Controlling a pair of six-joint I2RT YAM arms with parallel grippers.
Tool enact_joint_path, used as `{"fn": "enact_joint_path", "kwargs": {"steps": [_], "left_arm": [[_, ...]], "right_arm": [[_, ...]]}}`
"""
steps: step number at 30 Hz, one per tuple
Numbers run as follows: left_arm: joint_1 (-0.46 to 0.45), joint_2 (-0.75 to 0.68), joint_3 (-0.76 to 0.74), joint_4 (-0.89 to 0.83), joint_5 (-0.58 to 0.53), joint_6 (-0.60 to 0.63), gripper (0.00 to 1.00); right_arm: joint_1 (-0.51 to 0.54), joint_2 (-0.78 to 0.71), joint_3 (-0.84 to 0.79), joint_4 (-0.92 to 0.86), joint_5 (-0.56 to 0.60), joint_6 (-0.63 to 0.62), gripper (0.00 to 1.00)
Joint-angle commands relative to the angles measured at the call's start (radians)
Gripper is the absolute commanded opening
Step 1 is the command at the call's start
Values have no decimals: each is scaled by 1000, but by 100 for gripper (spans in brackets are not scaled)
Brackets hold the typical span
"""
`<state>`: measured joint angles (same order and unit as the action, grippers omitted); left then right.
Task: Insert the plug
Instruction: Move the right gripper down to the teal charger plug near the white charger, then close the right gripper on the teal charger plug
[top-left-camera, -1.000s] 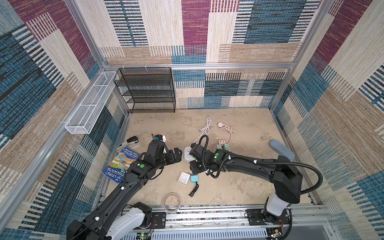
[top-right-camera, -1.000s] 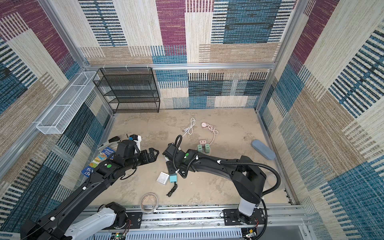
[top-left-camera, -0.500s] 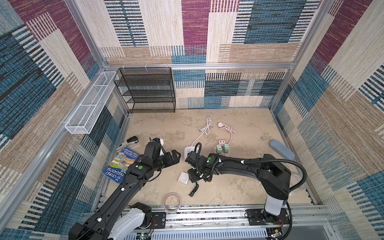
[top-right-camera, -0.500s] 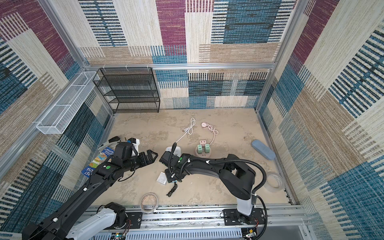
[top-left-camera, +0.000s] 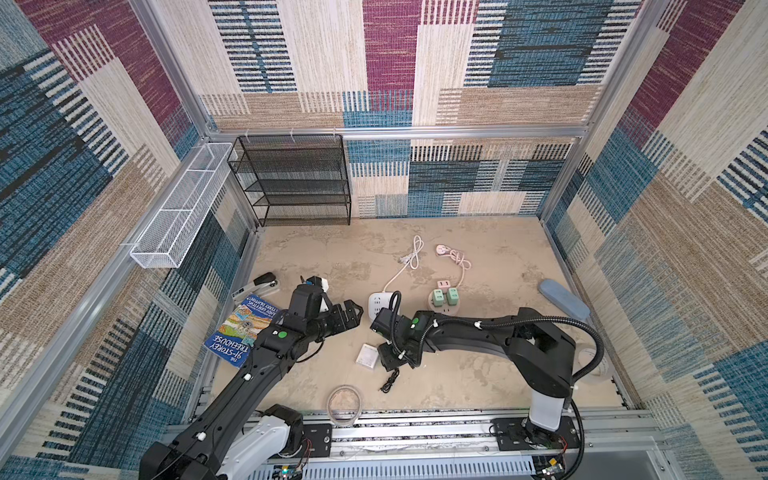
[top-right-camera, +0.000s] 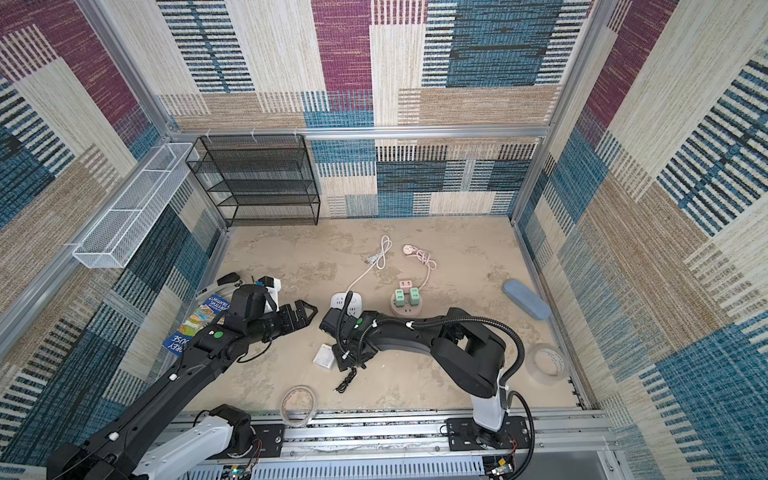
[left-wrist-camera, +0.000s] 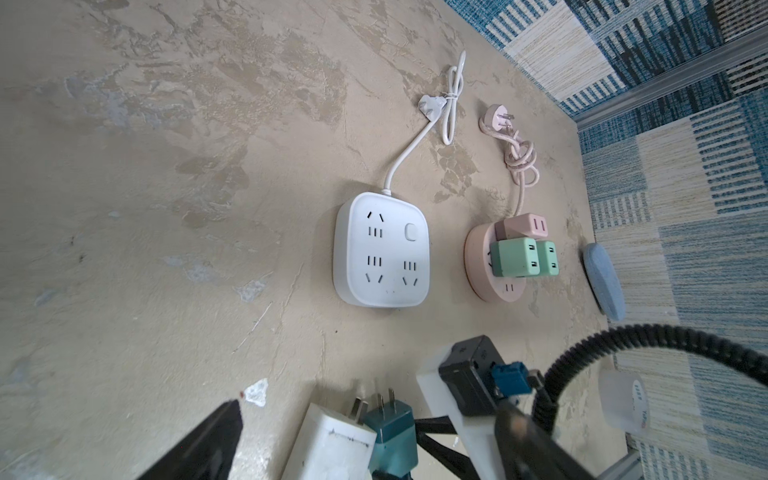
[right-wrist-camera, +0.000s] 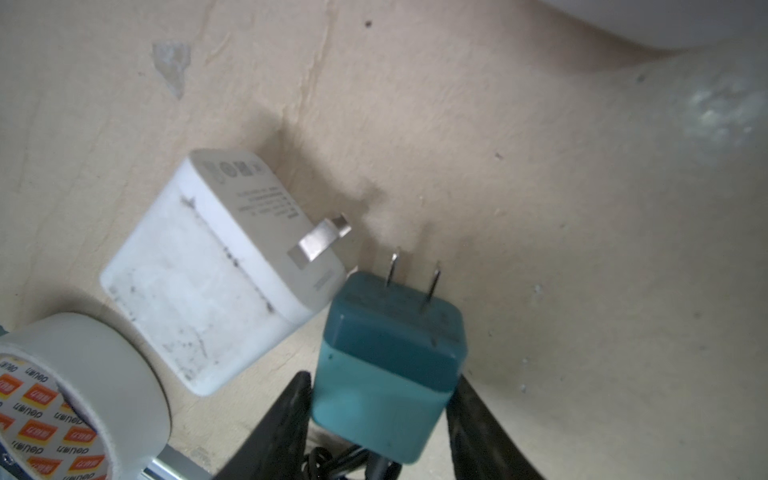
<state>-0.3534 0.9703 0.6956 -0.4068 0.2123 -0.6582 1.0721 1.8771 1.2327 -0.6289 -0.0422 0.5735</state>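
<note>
The right fingers (right-wrist-camera: 473, 428) are partly closed on the teal two-prong plug (right-wrist-camera: 390, 357). They clamp its flat sides near the back end. That leaves the two prongs sticking out ahead of the fingertips with nothing in front of them, which is the way they need to meet a socket. The plug's black cable (top-left-camera: 388, 380) trails behind the fingers, out of the way. The plug sits low over the counter (left-wrist-camera: 166, 208); whether it rests on it I cannot tell.

A white charger block (right-wrist-camera: 216, 282) lies right against the plug on one side of the right fingers, its own prongs folded out. I judge that it could be dragged along when the plug moves off. A roll of tape (right-wrist-camera: 83, 395) lies near that block.

The left fingers (left-wrist-camera: 203, 444) are spread fully and hold nothing. They hover just short of the white power strip (left-wrist-camera: 382, 249), which lies ahead of both pairs of fingers with its sockets free. The placing suggests they are there to steady the strip.

The round pink power strip (left-wrist-camera: 494, 266) beside it already carries green and pink adapters, so the white strip looks the likelier target.
</note>
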Motion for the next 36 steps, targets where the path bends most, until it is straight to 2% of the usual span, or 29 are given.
{"fn": "enact_joint_path", "kwargs": {"steps": [1, 20, 36], "left_arm": [[1, 4, -3, 27, 8, -8, 100], [2, -1, -19, 25, 12, -10, 100], [2, 22, -31, 51, 39, -17, 98]], "right_arm": [[1, 4, -1, 7, 8, 0, 54], [1, 22, -19, 28, 30, -14, 51], [0, -5, -50, 31, 62, -65, 42]]}}
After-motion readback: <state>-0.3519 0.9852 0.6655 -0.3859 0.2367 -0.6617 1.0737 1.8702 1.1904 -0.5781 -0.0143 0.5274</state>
